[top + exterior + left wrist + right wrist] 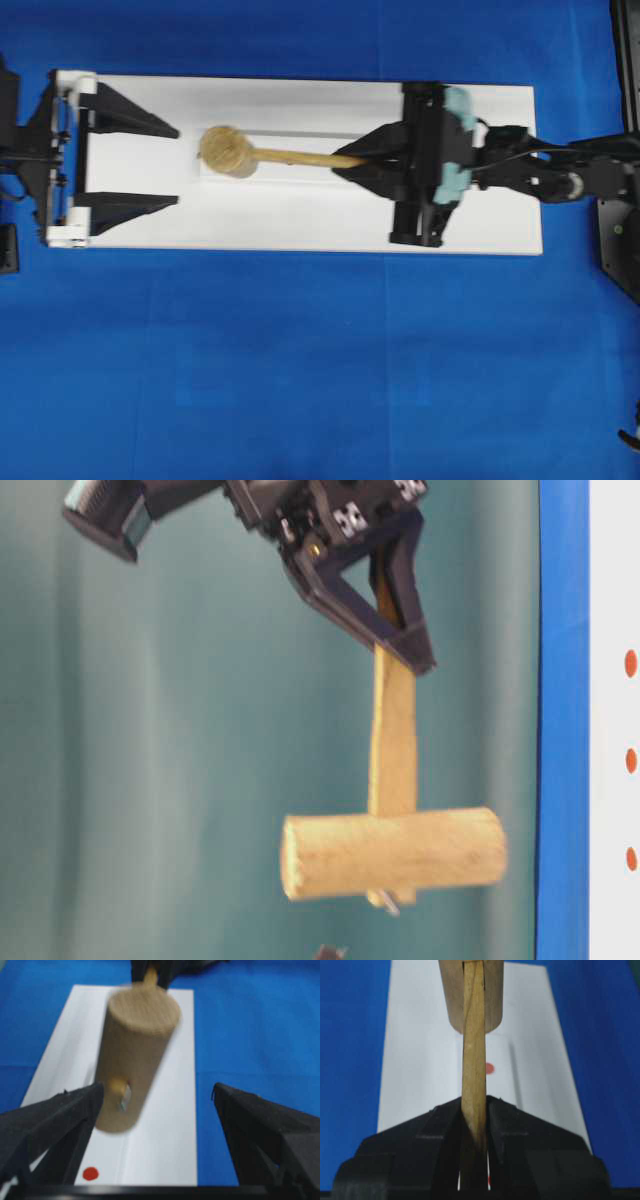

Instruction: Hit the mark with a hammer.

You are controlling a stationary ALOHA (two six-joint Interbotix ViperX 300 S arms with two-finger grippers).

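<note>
The right tool (pixel 474 1125) was pinched on the hammer's (pixel 262 154) handle, its jaws pressed against both sides of the slim squared shaft near the end, and it carried the hammer clear of the desk (pixel 300 215) — in the table-level view the hammer hung in the air with nothing under it. Its long axis ran along the length of the white sheet (pixel 300 215), from the right tool toward the left one, head leading. The cylindrical head (pixel 135 1050) lay crosswise to that axis. The mark (pixel 490 1068), a small red dot on the white sheet, sat under and between the two ends: from the right wrist it showed just beside the handle, short of the head, while from the left wrist a red dot (pixel 90 1173) lay below the head on the near side. So the head seemed to stand close above the mark, a little off to one side at most, and the strike looked to turn mainly on a downward swing about the gripped end, with perhaps a small shift along the sheet. The left tool (pixel 175 166) stood spread wide and empty at the far end, its fingers (pixel 55 1125) flanking the head without touching it — nearer to the mark, but holding nothing.
</note>
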